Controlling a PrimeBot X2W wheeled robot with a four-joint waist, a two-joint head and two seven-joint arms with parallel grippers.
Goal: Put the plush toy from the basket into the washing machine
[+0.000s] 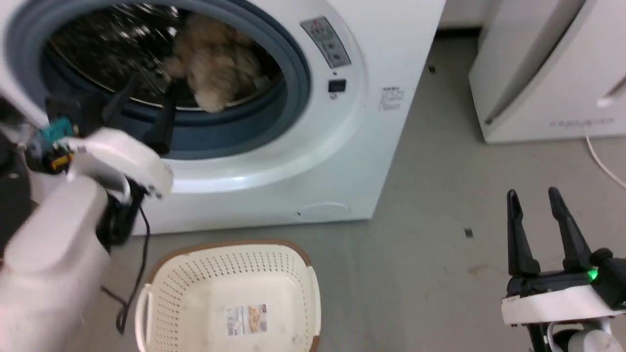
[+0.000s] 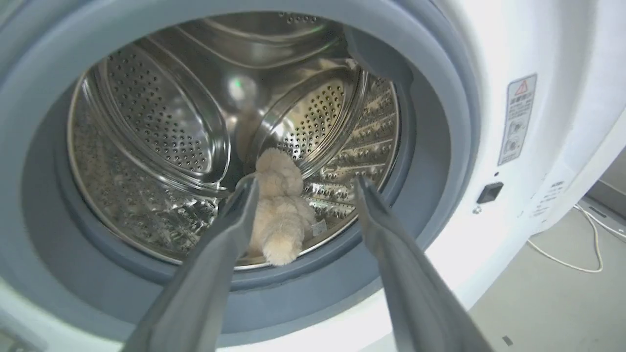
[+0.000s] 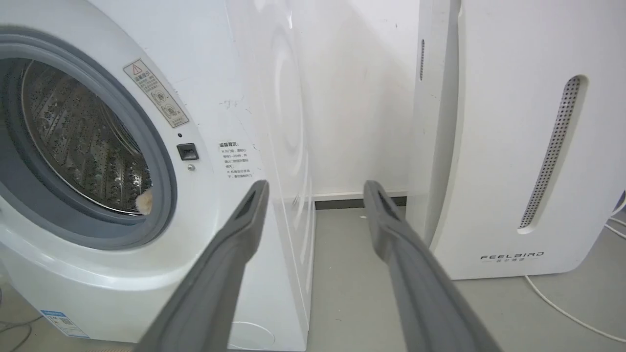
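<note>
**Cream plush in the drum, left claw spread at the porthole**

Cream-beige and fluffy, the plush toy (image 2: 279,215) lies inside the steel drum (image 2: 146,122) of the washing machine (image 1: 342,161), low and near the front. One limb points toward the grey seal (image 2: 430,146). The left gripper (image 2: 307,180) hangs at the mouth of the porthole with its two dark fingers spread wide, gripping nothing. The toy sits between and beyond them, apart from both. The right gripper (image 1: 532,191) hovers over the floor (image 1: 440,171) to the right, well clear of the machine, fingers likewise parted and empty. The basket (image 1: 230,244) stands on the floor just before the washer, its label sticker (image 1: 247,319) showing on the bottom.

By my reading, the placing step is as good as done. What the next move calls for is a straight pull of the left arm back out of the porthole, without catching the seal or dragging the long pile along.

The left wrist view gives the toy sharply against the perforated steel. The head view blurs it to a tan smudge, but alone shows the basket and both arms together. From the right wrist view a small tuft peeks past the seal, so the limb may rest close to the drum's front lip. That view also shows the white FEELBIRD appliance (image 3: 513,146) beside the washer.
</note>
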